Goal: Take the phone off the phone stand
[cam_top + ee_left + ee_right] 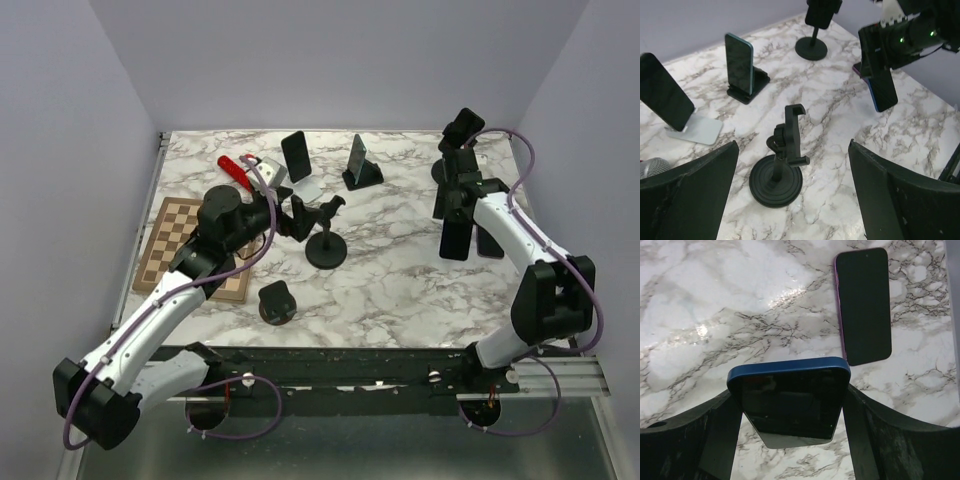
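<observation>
Surface point(400, 285) is showing white-grey marble veining; phone point(790, 400) is showing blue edging; checkerboard point(170, 230) brown-tan checks; stand point(776, 185) black; tool point(235, 172) red.

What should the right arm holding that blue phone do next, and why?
Probably lower it and let go. The right fingers grip the blue phone in the air over the marble table, and there is bare space beside the pink-edged phone lying flat there.

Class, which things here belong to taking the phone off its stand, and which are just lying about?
Job: blue phone, gripped by right gripper; empty clamp stand; open left gripper.
Lying about: chessboard; red-handled tool; flat phone; teal phone on its dock; black phone on white stand.
</observation>
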Controlling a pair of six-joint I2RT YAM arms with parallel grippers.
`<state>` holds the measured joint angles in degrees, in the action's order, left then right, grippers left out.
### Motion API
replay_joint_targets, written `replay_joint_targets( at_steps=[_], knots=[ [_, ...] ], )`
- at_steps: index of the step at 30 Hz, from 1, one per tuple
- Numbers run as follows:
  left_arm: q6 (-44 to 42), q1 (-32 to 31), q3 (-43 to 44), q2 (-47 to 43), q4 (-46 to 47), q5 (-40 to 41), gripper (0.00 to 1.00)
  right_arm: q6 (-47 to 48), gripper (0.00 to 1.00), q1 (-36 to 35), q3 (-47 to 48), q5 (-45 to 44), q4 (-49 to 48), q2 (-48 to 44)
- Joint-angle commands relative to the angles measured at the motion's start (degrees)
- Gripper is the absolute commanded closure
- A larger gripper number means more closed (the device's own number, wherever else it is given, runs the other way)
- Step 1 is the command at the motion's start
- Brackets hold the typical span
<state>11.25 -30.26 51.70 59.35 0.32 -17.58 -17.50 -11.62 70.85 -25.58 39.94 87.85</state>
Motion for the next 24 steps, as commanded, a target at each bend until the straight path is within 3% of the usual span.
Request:
replay_joint_targets(
  at_steps=[1, 14, 24],
  knots=[
    [2.6, -1.1, 1.9, -4.9, -2.7, 11.4, 0.02, 1.1, 0.99, 1.3, 1.7, 1.2, 0.3, 4.9],
    [2.2, -8.1, 0.6, -9.1, -2.0, 15.9, 0.03, 5.8, 0.99, 3.9, 6.6, -4.3, -4.0, 18.5],
    [1.9, -8.8, 0.3, -9.1, -1.6, 16.8, 0.03, 10.4, 0.97, 6.6, 6.9, -4.3, -10.2, 22.9]
  ],
)
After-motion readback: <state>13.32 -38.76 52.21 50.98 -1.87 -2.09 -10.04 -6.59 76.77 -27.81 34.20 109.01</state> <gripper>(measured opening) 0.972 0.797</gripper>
